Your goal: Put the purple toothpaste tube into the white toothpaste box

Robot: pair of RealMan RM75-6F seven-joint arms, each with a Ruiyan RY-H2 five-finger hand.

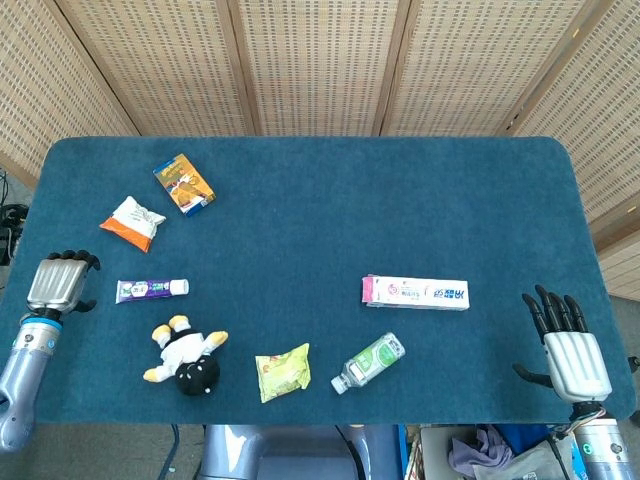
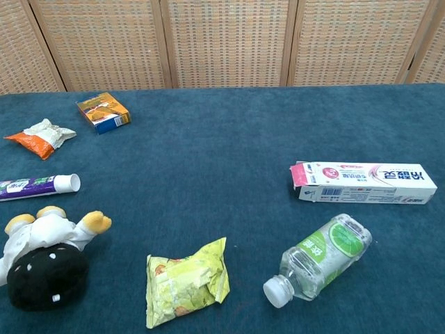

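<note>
head, left hand (image 1: 60,282): fingers curled in, empty, left of purple toothpaste tube (image 1: 151,290)
head, right hand (image 1: 572,350): fingers spread, empty, right table edge
chest, tube (image 2: 38,186): flat, far left
chest, white toothpaste box (image 2: 365,183): flat at right, pink flap open
chest, hands: neither visible

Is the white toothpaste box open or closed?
Open. The white toothpaste box lies flat on the table, and the pink flap at its left end sticks out in the chest view.
</note>
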